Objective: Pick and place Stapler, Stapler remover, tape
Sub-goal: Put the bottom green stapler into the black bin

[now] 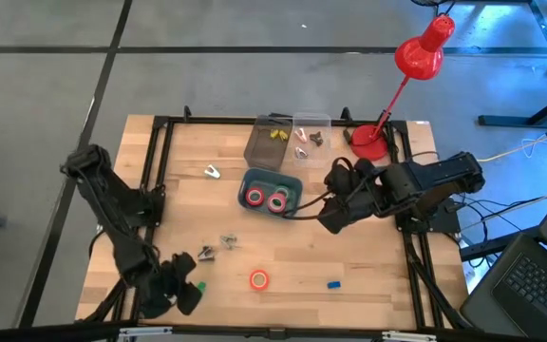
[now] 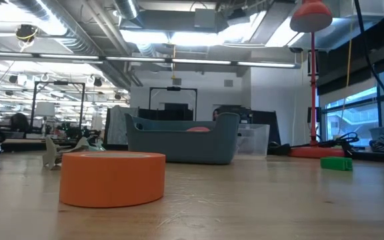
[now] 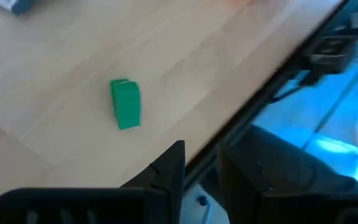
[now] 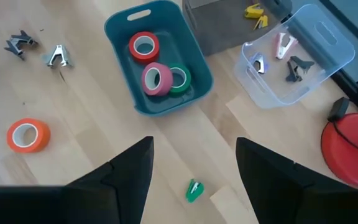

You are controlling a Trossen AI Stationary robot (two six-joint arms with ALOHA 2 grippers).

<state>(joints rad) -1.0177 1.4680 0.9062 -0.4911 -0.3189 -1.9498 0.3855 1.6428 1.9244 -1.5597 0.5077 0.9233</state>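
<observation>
Both arms are matte black, built of blocky jointed segments; black cables, possibly bundled, trail from the right arm's base.

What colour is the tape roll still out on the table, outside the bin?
Orange tape roll, clearest in the right wrist view.

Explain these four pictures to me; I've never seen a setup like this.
Two dark robot arms work at a wooden table. One picture looks straight down, one looks level across the tabletop, and two come from cameras on the arms' wrists. The left claw sits at the table's near edge, almost shut, holding nothing, beside a green block. The right claw hangs open and empty near a blue bin holding three tape rolls. One orange roll still lies loose on the table.
</observation>
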